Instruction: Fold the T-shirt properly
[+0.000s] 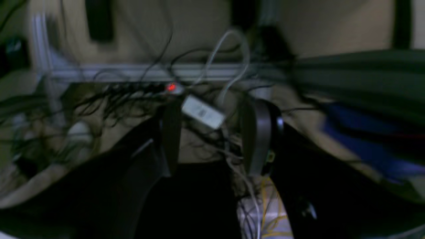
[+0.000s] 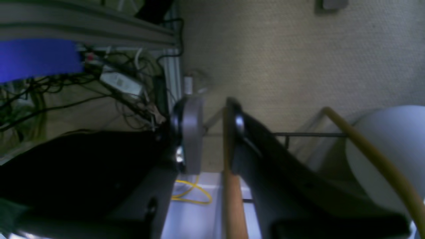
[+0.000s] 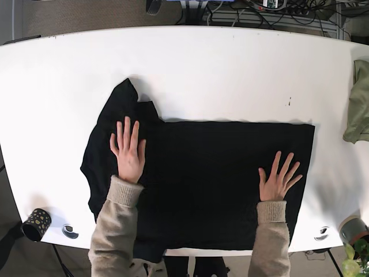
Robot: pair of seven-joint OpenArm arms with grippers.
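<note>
1. Since neither of my arms shows up in the base view, all I've got for them is the wrist cams. My left hand (image 1: pixel 212 139) is released, its two fingers well apart with nothing between them. It's pointing at a tangle of black cables (image 1: pixel 126 96), a power strip with a red light (image 1: pixel 171 87) and a white adapter (image 1: pixel 203 113). That picture is pretty blurry.
2. My right hand (image 2: pixel 214 136) is nearly closed, with a narrow gap between the fingers and nothing gripped. It's looking down at beige carpet (image 2: pixel 282 49). A tan curved rod (image 2: pixel 375 156) is off to one side and a yellow cable (image 2: pixel 192 194) loops below.
3. The black T-shirt (image 3: pixel 213 173) lies on the white tabletop (image 3: pixel 202 75), nearer the front edge, with its bottom hanging slightly over it. Most of it is spread flat as a rectangle. The end on the view's left is bunched, with a sleeve poking up.
4. A person in a beige sweater has both palms flat on the shirt, fingers spread. One hand (image 3: pixel 128 153) is on the bunched end, the other hand (image 3: pixel 278 180) is near the straight edge on the view's right.
5. Other stuff: a dark speckled cup (image 3: pixel 36 223) sits at the front corner on the view's left, and an olive-green cloth (image 3: pixel 358 109) lies at the tabletop's edge on the view's right.
</note>
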